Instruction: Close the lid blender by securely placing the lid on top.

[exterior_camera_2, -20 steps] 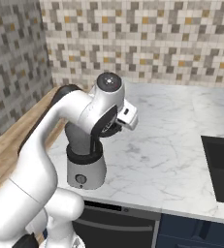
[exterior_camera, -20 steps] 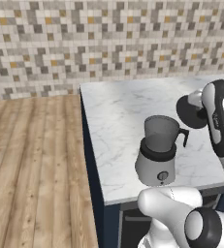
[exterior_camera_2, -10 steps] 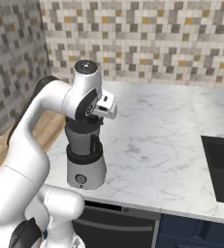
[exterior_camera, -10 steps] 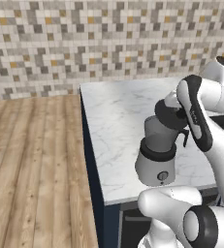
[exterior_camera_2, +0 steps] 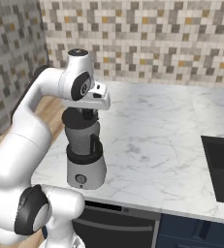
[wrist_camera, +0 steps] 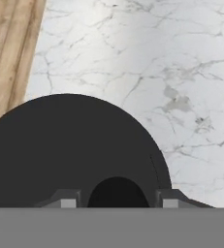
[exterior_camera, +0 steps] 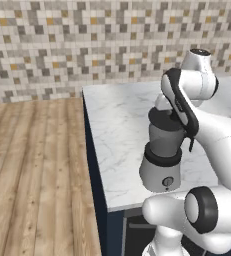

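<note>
The blender (exterior_camera: 161,161) stands near the front edge of the white marble bench (exterior_camera: 118,125), close to the corner where the bench meets the wooden floor (exterior_camera: 34,170). Its silver-grey base carries a small knob facing forward, a black collar sits above that, and the grey see-through jar rises from the collar with its black handle on the side toward the sink (exterior_camera_2: 220,169).

Right over the jar hangs the tool (wrist_camera: 117,201), the white arm bent sharply above it. From the hand camera the two dark fingertips (wrist_camera: 65,199) stand on either side of the small black knob of the lid (wrist_camera: 70,150), closed in against it, so the tool has hold of the lid by that knob. The lid spreads out below as a broad black disc, with marble and a strip of wooden floor showing past its edge.

In the left base view the lid (exterior_camera: 165,118) shows as a dark cap level with the top of the jar, tucked under the wrist. In the right base view the lid (exterior_camera_2: 77,115) sits at the jar's rim beneath the hand. Whether it is fully seated on the rim or a hair above it, I cannot tell from here.

Behind the bench runs a wall of small mosaic tiles (exterior_camera: 87,40) in grey, beige and orange.
</note>
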